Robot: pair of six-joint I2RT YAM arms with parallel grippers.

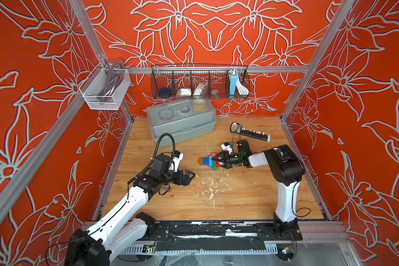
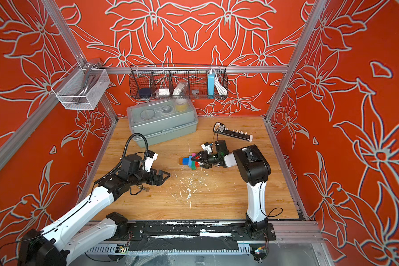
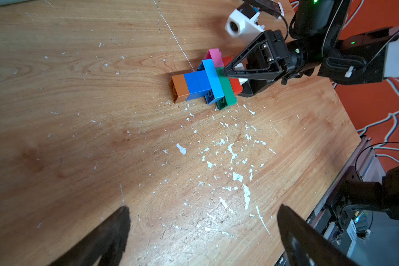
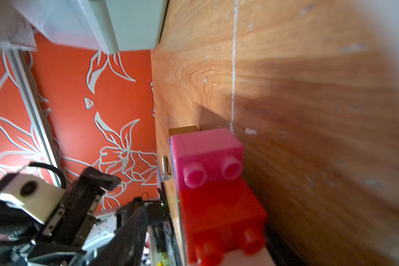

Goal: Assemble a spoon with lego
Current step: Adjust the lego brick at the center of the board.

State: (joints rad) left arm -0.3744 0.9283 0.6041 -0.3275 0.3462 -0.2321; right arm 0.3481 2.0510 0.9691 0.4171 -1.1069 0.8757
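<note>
I saw the left gripper (image 1: 189, 176) spread wide, near-left. A grey bolt (image 2: 145, 189) lay beside its arm. The spoon (image 3: 207, 80) lay flat mid-table. The left wrist view and both top views showed the right gripper (image 3: 236, 80) straddling its white tip; I could not tell whether it gripped. The right wrist view gave the spoon's head close up, with a bit of the handle's end behind. A power strip (image 1: 251, 132) lay far right.

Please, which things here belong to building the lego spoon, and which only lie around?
For the job:
- lego spoon, lying on the table

Only lying about:
- grey toolbox
- power strip
- metal bolt
- black wire basket
- white mesh basket
</note>
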